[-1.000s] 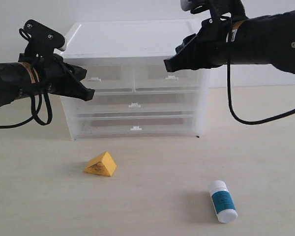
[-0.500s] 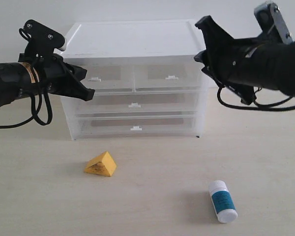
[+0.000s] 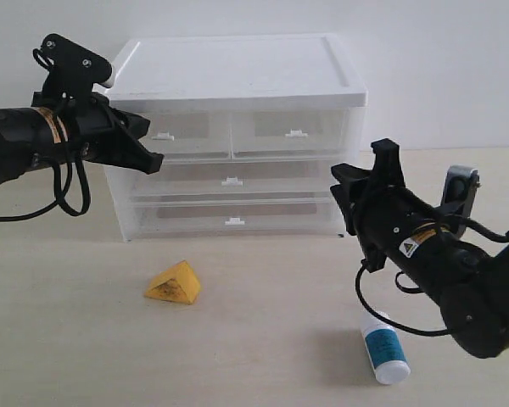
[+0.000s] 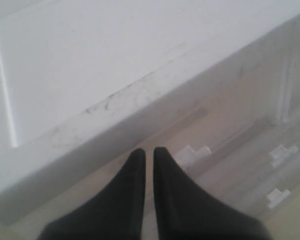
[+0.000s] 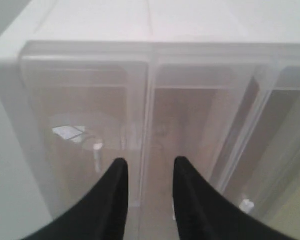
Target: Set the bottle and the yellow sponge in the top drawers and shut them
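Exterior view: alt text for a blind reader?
A translucent drawer cabinet stands closed on a table; the yellow sponge and bottle lie in front. The left tool hovers by the top-left drawer, the right tool low beside the cabinet.

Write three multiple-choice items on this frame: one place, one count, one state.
1. The yellow sponge lies: A) on the table in front of the drawer cabinet; B) inside the cabinet; C) on the cabinet's top.
2. White handles on the cabinet front: A) two; B) four; C) six.
3. The top drawers are: A) both shut; B) both pulled out; C) one pulled out.
Key: 1 A, it sits on bare tabletop ahead of the cabinet. 2 B, each of four drawers carries one. 3 A, both fronts sit flush with the frame.
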Action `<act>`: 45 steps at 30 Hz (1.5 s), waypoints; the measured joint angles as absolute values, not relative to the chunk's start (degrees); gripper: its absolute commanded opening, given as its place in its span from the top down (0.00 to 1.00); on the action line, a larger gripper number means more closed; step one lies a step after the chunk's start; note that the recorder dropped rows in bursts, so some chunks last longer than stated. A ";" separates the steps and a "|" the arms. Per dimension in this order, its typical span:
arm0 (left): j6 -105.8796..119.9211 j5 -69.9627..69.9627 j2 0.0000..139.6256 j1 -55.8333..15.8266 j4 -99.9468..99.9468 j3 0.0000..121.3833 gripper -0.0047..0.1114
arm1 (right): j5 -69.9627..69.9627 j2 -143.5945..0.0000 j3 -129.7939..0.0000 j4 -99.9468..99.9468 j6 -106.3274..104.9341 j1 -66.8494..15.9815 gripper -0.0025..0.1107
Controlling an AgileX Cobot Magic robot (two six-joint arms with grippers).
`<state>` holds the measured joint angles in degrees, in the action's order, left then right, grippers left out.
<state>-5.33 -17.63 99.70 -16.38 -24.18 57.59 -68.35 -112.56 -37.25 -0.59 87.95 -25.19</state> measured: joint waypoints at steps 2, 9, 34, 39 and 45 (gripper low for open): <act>-5.44 -17.63 99.70 -16.38 -24.18 57.59 0.93 | -68.48 -113.40 -40.13 0.93 86.52 -25.29 0.74; -5.44 -17.85 99.70 -16.38 -24.18 57.59 0.93 | -69.35 -113.40 -44.85 -4.26 82.46 -28.31 0.74; -5.69 -17.94 99.70 -16.38 -24.18 57.59 0.93 | -69.45 -115.71 -47.40 -15.76 78.71 -33.94 0.74; -5.78 -17.94 99.70 -16.38 -24.18 57.59 0.93 | -69.45 -117.08 -47.83 -15.80 78.97 -33.94 0.74; -5.78 -17.94 99.70 -16.38 -24.18 57.59 0.93 | -69.45 -117.43 -50.31 -14.88 78.43 -33.94 0.74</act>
